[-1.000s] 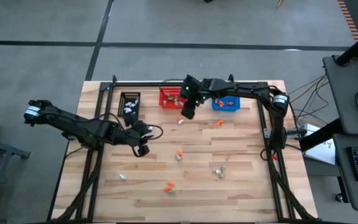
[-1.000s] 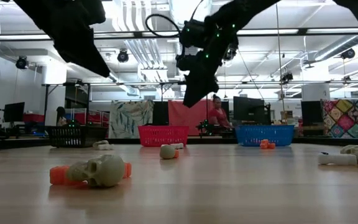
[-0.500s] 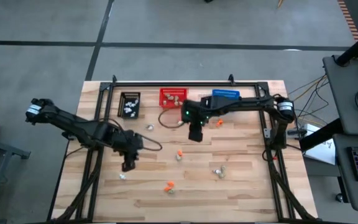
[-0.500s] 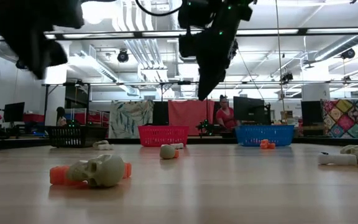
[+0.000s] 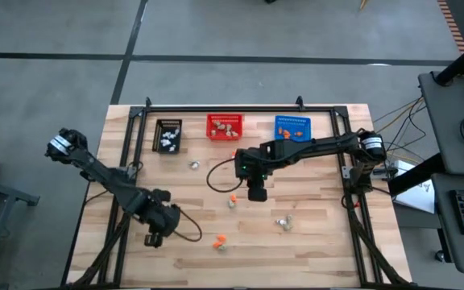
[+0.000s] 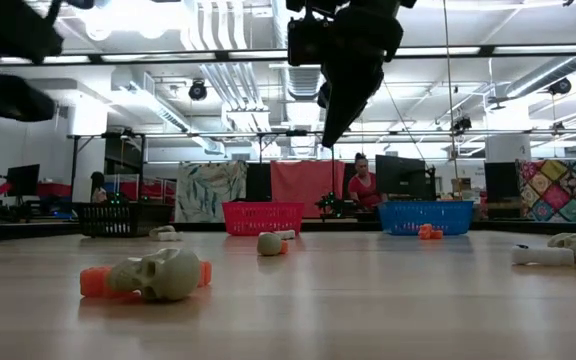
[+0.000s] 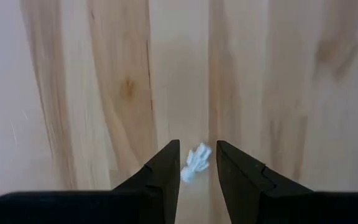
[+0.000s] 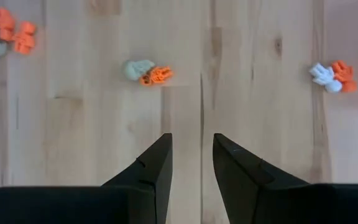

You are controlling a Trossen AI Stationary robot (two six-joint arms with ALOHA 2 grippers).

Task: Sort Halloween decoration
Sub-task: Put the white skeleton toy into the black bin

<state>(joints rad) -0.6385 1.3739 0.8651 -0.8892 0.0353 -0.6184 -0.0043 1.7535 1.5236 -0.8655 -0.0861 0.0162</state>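
Claw work first: our left claw [image 5: 153,237] has swung from mid-desk to the near left of the pale wooden desk [image 5: 312,242], fingers parted with a tiny white trinket [image 7: 196,162] lined up between them, not yet gripped. Our right claw [image 5: 256,192] has left the far baskets and hovers open and empty at the centre above a small beige-and-orange trinket [image 8: 148,71]. Both arms now seem set for fresh picks. More trinkets lie scattered near and right. Open wood surrounds each claw, though the left one works near the desk's edge.
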